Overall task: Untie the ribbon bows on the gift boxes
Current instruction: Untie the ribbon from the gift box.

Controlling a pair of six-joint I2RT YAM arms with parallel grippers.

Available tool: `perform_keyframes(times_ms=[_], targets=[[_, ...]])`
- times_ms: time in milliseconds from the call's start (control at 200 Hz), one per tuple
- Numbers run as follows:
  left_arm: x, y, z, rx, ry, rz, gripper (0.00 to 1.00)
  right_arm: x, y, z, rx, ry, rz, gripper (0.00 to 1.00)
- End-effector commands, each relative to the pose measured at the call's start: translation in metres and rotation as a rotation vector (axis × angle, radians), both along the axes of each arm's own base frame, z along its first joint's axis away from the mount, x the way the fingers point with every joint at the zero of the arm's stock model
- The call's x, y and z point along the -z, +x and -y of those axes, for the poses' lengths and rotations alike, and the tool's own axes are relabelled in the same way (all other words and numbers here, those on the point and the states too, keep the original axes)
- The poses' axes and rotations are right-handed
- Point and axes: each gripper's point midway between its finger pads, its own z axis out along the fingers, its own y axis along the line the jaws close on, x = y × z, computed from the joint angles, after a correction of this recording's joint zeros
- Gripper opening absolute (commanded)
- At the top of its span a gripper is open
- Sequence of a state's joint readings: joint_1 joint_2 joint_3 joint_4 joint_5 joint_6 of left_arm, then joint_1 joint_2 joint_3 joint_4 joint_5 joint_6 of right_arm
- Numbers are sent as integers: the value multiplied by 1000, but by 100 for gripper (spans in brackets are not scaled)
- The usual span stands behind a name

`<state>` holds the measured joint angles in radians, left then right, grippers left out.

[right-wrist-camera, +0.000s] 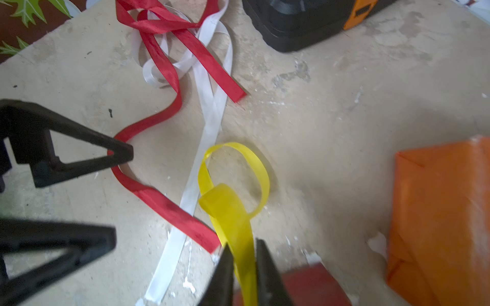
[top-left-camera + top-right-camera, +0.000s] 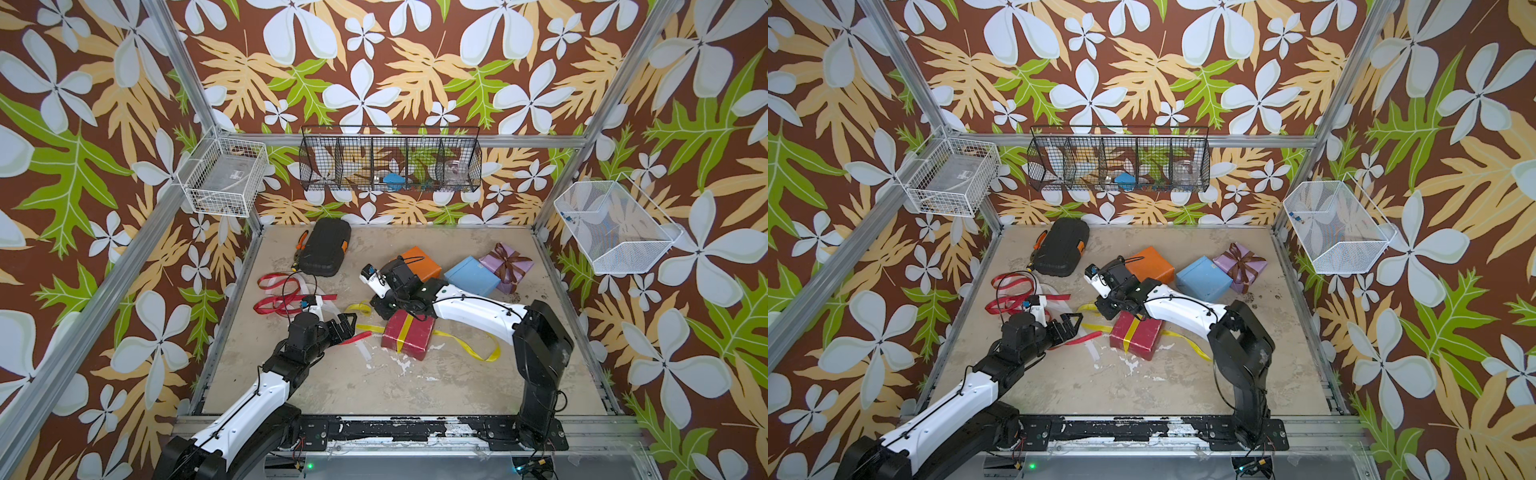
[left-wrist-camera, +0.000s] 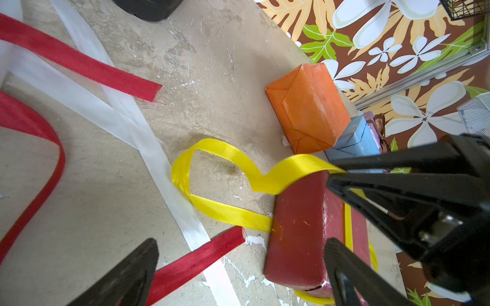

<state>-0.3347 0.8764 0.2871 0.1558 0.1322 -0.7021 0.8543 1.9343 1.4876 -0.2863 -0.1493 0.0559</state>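
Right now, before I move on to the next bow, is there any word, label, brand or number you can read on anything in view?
None can be read.
Clear box in the white wire basket: a small sticker, too small to read.
Blue gift box: a faint pale mark on top, blurred.
Black tool case: no lettering shows.
Other gift boxes and ribbons: plain.

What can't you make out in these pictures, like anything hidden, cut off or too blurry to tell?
- Right gripper: right wrist view cuts its fingers off; whether they pinch the yellow ribbon is unclear.
- Dark red box: in both top views the right arm hides its far edge, so any remaining knot is unseen.
- Black wire basket: contents too small, behind mesh.
- Lilac box: left wrist view, mostly hidden by the blue box.
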Motion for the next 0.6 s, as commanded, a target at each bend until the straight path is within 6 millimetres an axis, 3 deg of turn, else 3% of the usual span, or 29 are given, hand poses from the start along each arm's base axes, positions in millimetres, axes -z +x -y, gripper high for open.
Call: perform_keyframes(times_ms=[0,10,25,185,325,415,595], targets=[[-4,2,2,12,-5,23,100,-3,8,-9,34,-28,26,88],[-5,2,2,13,-4,23,100,-4,10,-9,40,-30,33,97],[-5,2,2,14,-3,23,100,-7,12,-9,50,-32,41,100],[-4,2,7,44,1,25,100,-54,13,14,142,19,126,100],[-6,-1,21,130,-18,23,96,-86,-1,61,242,58,229,100],[-4,-1,31,174,-59,9,90,-87,-13,93,298,58,230,100],[-12,5,65,274,-102,32,88,-50,-36,150,405,104,83,96]])
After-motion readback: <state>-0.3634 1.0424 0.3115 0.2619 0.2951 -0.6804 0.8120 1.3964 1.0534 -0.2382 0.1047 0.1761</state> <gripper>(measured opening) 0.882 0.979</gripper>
